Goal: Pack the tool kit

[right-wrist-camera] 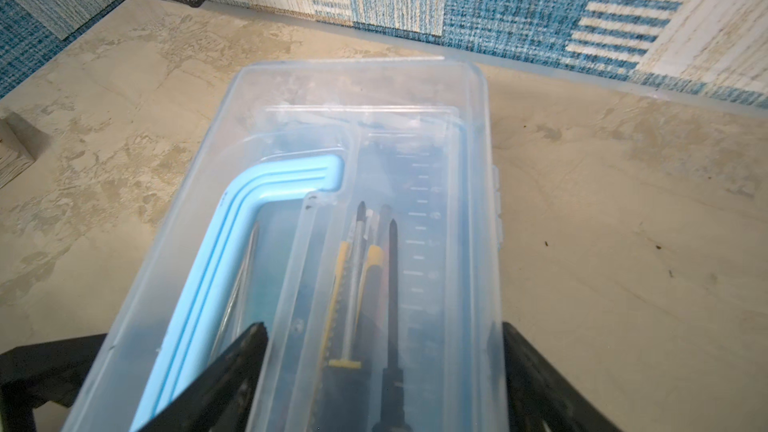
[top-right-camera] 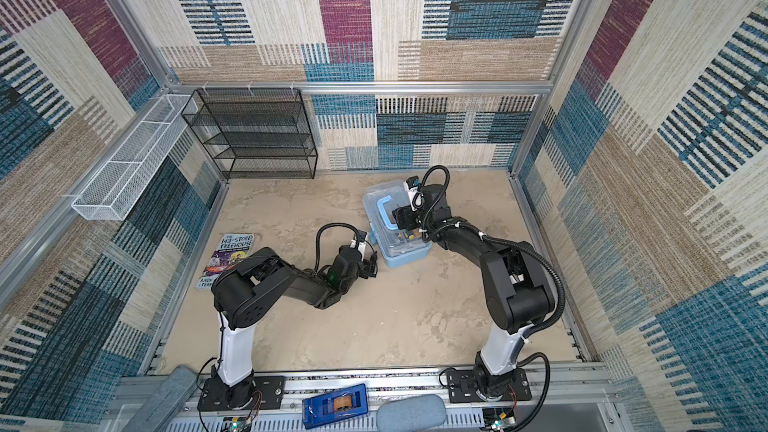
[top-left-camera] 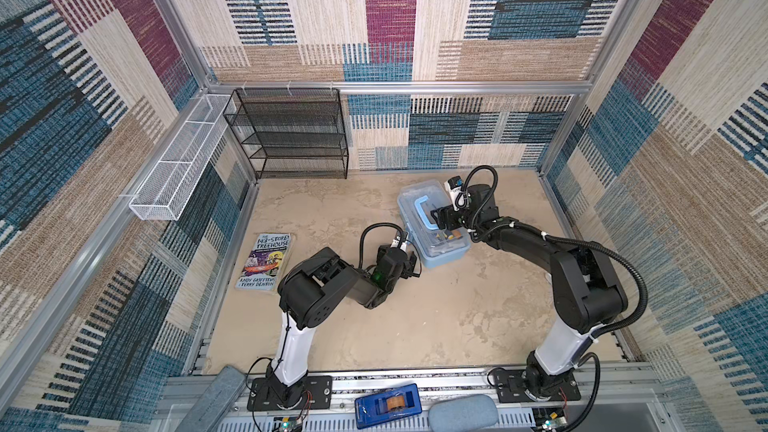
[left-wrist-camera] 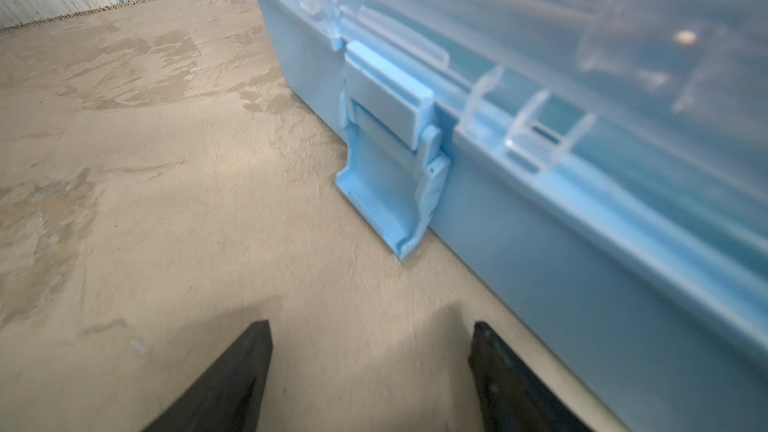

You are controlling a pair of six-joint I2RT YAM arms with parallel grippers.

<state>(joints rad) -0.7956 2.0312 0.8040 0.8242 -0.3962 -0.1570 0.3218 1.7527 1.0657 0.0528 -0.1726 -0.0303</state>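
Right wrist view looks down through the clear lid (right-wrist-camera: pixel 291 89) of the case (right-wrist-camera: pixel 478 243), which lies closed over a tray holding a yellow-and-black knife (right-wrist-camera: pixel 338 297), a dark screwdriver (right-wrist-camera: pixel 392 284) and other slim tools too blurred to name; thin metal rods (right-wrist-camera: pixel 245 276) lie under the handle (right-wrist-camera: pixel 232 243), folded flat on the lid. The right gripper (right-wrist-camera: pixel 382 326) hangs over the lid with its jaws wide, one finger above the lid, one past the side wall, gripping the case. In both top views the case (top-left-camera: pixel 444 257) sits on the table (top-left-camera: pixel 374 326), right of middle and toward the back. The left gripper (left-wrist-camera: pixel 370 324) is low over the table just beside the case's side wall, jaws wide and empty, facing a blue latch (left-wrist-camera: pixel 390 151); whether it is fastened I cannot tell. A book (top-left-camera: pixel 266 261) lies near the left edge. A black rack (top-left-camera: pixel 291 130) and white basket (top-left-camera: pixel 174 168) stand at the back left, well apart from the case.
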